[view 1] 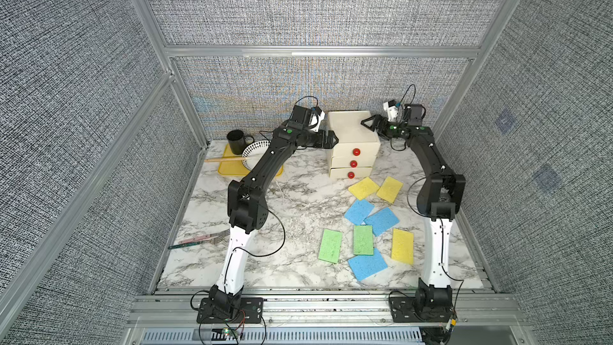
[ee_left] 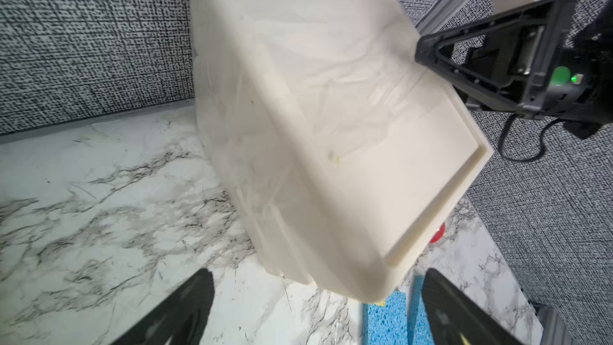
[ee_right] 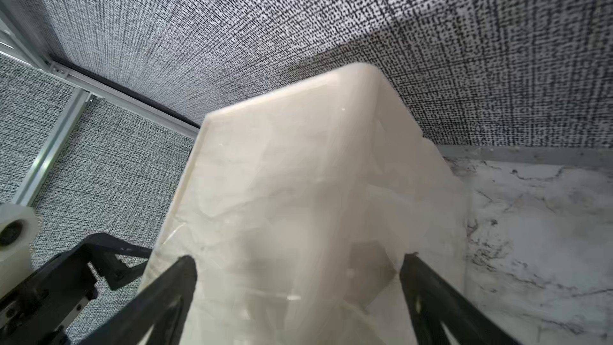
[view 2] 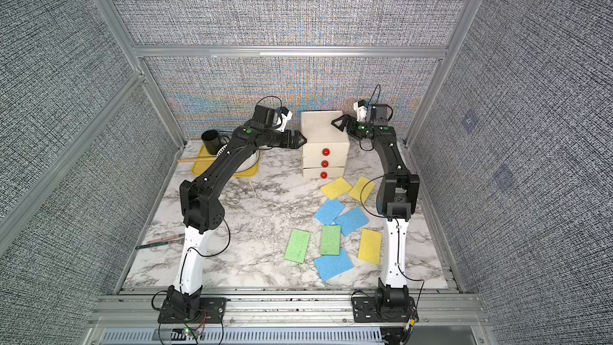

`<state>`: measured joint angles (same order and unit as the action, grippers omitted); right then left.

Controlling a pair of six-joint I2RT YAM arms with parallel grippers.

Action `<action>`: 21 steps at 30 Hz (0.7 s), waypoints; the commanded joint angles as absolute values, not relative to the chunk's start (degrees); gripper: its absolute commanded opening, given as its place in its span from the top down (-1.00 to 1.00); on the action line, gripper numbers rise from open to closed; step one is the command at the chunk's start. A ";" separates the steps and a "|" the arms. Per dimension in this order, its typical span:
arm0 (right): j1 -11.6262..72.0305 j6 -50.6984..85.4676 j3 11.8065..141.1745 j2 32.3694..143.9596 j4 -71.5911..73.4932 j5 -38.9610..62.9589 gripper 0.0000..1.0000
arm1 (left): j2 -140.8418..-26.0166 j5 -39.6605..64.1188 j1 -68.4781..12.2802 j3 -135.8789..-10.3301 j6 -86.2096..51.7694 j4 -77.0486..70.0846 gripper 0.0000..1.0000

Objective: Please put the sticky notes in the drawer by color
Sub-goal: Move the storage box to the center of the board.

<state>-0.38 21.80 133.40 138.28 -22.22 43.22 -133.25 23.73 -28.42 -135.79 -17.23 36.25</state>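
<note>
Across the table (view 1: pixel 298 200): white marble top with grey veins, closed in by grey woven wall panels (view 1: pixel 315 11) on aluminium rails.

- 10 o'clock: yellow tray (view 1: pixel 229 170) ×1, carrying black mug (view 1: pixel 236 141) ×1, white ribbed dish (view 1: pixel 257 151) ×1 and wooden stick (view 1: pixel 225 159) ×1.
- 8 o'clock: fork (view 1: pixel 217 237) ×1 beside thin pink and green pieces, too small to identify.
- Left claw (view 1: pixel 333 139): jaws wide, holding nothing, at the drawer's left side.
- 12 o'clock: drawer (view 1: pixel 348 127) ×1, cream, red knobs (view 1: pixel 356 152) ×3, all fronts shut.
- Right claw (view 1: pixel 365 123): jaws wide astride the drawer's upper right edge. Contact cannot be told.
- 3 to 5 o'clock: sticky notes (view 1: pixel 381 220) ×8, flat on the table, outside the drawer: yellow notes (view 1: pixel 363 188) ×3, blue notes (view 1: pixel 359 211) ×3, green notes (view 1: pixel 330 246) ×2.
</note>
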 commanded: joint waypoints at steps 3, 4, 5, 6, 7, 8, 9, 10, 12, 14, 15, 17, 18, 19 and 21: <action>2.13 16.28 133.48 139.47 -25.44 45.91 -0.98 | -131.75 25.79 -29.09 -131.75 -18.53 33.35 -1.00; 2.75 15.27 133.48 139.71 -25.70 46.94 -0.98 | -131.25 25.90 -29.18 -130.57 -18.63 32.51 -1.00; 3.34 14.25 133.58 139.83 -25.90 48.17 -0.97 | -130.48 26.10 -29.29 -129.27 -18.72 31.58 -1.00; 3.78 13.42 133.58 139.93 -26.01 49.12 -0.97 | -130.13 26.19 -29.30 -128.37 -18.64 31.08 -1.00; 4.36 12.51 133.59 140.01 -26.24 49.69 -0.97 | -129.75 26.11 -29.34 -127.68 -18.58 30.83 -1.00; 4.84 11.64 133.59 140.02 -26.51 50.26 -0.96 | -129.08 26.30 -29.28 -126.69 -18.36 30.61 -1.00; 5.17 10.94 133.60 140.05 -26.84 50.77 -0.96 | -128.49 26.57 -29.27 -125.79 -18.25 30.23 -1.00; 5.56 10.15 133.57 140.12 -27.33 51.53 -0.95 | -127.52 26.63 -29.27 -124.28 -18.27 29.49 -1.00; 6.19 8.58 133.55 140.19 -28.63 53.05 -0.92 | -125.10 26.82 -29.28 -120.63 -18.67 27.27 -1.00; 7.02 6.45 133.35 140.05 -30.78 53.51 -0.89 | -122.62 27.36 -29.36 -117.19 -19.20 25.23 -1.00; 7.41 5.29 133.16 139.86 -31.68 53.81 -0.88 | -121.62 27.71 -29.42 -115.96 -19.43 24.79 -1.00; 8.69 2.22 132.24 139.18 -34.06 54.18 -0.87 | -119.08 27.98 -29.82 -112.82 -19.60 23.82 -1.00; 9.23 0.84 131.67 138.76 -34.99 54.28 -0.87 | -117.83 27.93 -30.07 -110.95 -19.55 23.35 -1.00; 10.00 -0.41 130.65 138.16 -35.84 54.23 -0.87 | -116.04 27.81 -30.40 -108.72 -19.49 22.60 -1.00; 11.25 -1.87 127.76 136.83 -36.37 54.13 -0.86 | -112.21 27.05 -30.93 -104.27 -19.42 21.40 -1.00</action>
<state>8.56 4.69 130.41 137.36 -25.06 49.39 -115.70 23.20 -29.65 -107.63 -20.38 31.38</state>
